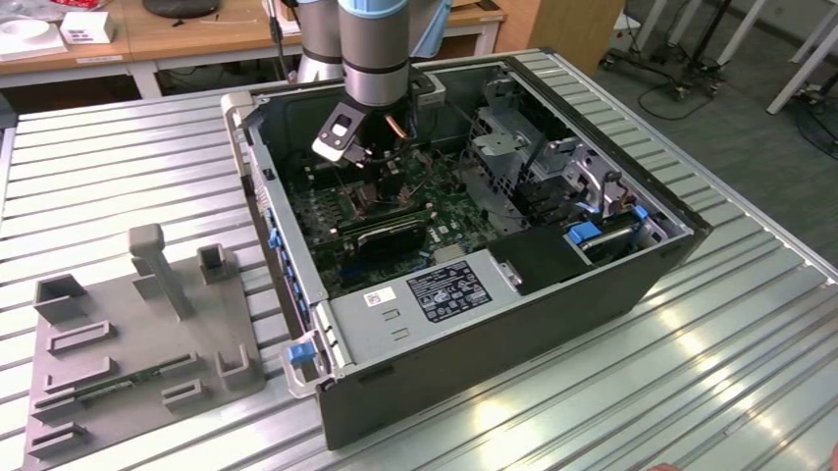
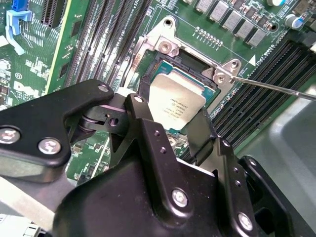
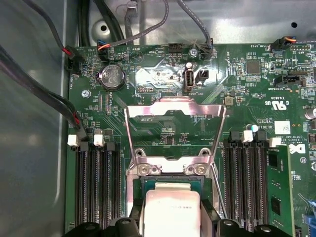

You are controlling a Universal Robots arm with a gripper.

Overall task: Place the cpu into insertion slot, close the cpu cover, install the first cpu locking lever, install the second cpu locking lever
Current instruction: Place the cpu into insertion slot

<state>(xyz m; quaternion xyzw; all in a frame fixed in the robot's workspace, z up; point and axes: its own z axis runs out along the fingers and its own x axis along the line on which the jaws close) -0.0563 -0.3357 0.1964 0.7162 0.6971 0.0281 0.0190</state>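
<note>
We see a grey arm (image 1: 377, 59) with a pale blue band (image 1: 383, 8), a white-and-black wrist block (image 1: 338, 137), and a black gripper (image 2: 169, 114) studded with silver screws (image 2: 179, 198).

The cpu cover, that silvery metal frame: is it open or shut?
Open. In the first wrist view the cpu cover lies flipped back on its hinge, and the cpu is left uncovered.
</note>
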